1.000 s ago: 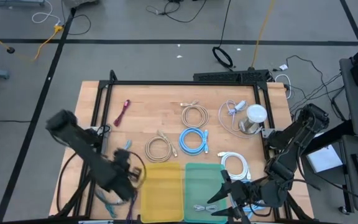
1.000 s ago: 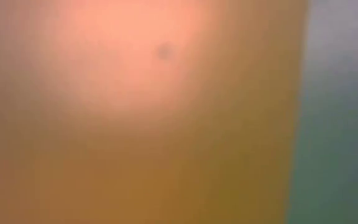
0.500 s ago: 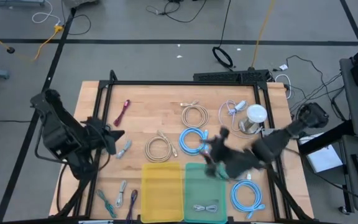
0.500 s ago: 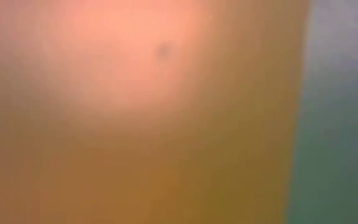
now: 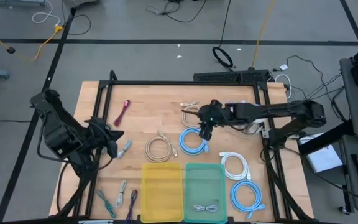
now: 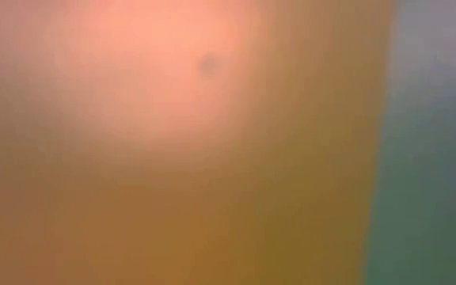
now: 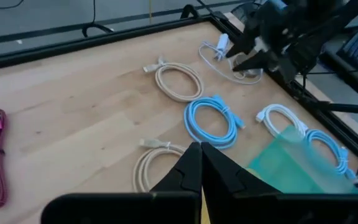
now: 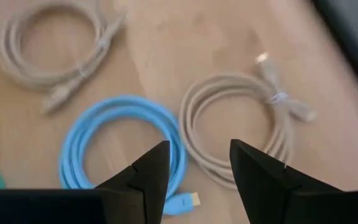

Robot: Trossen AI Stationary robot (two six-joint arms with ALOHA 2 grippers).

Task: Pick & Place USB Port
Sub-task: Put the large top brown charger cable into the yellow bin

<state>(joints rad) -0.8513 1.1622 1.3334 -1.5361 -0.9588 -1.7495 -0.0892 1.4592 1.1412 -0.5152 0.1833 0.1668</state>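
Near the middle of the high view, the right gripper (image 5: 204,132) hangs over the wooden table (image 5: 148,106) with its fingers apart and nothing between them. It sits between two coiled cables: the beige cable (image 5: 194,115) just above it in the frame and the blue cable (image 5: 193,142) just below it. In the right wrist view the beige cable (image 8: 241,127) shows straight ahead between the fingertips, and the blue cable (image 8: 120,140) lies off to one side, its plug end near the lower edge. Which of the two is meant I cannot tell; either is a short drop away. The left gripper (image 5: 115,147) waits at the left side of the frame, shut and empty, well apart from both coils, so the right arm is clearly the nearer. The green tray (image 5: 204,186) lies lower in the frame, beside the yellow tray (image 5: 161,183).
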